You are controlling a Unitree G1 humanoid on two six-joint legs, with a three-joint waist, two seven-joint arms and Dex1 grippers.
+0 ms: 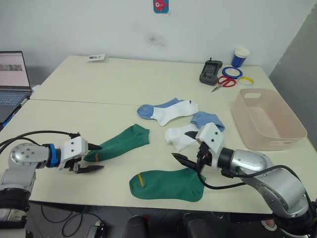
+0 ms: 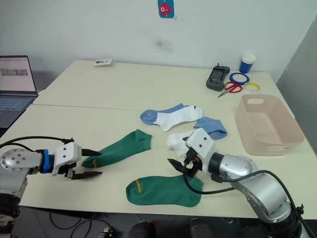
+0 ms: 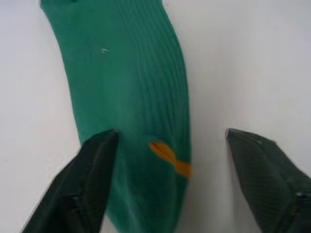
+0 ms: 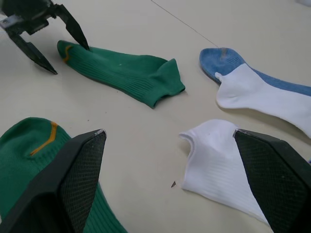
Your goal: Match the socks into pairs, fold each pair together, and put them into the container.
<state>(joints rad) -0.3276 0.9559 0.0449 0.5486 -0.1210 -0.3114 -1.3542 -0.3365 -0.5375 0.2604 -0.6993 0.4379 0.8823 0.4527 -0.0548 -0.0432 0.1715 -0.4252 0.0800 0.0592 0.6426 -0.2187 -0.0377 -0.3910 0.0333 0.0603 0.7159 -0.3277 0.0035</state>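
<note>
Green sock [image 1: 119,143] toe lies between the spread left end effector [image 1: 90,157] fingers; a shallow pinch may slip. Right end effector [image 1: 187,147] hangs open.

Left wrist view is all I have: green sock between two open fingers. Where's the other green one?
Observer: The second green sock lies flat at the table's near edge, just in front of the right gripper, apart from the one your left gripper straddles.
Operator: Right gripper holding anything?
Observer: No. It is open and empty, hovering between that near green sock and a white sock.
Operator: Both white socks out?
Observer: Yes, the second white sock lies farther back, toward the middle of the table; neither is folded.
Operator: Tub?
Observer: The pink tub stands on the robot's right side of the table, with no socks in it.
</note>
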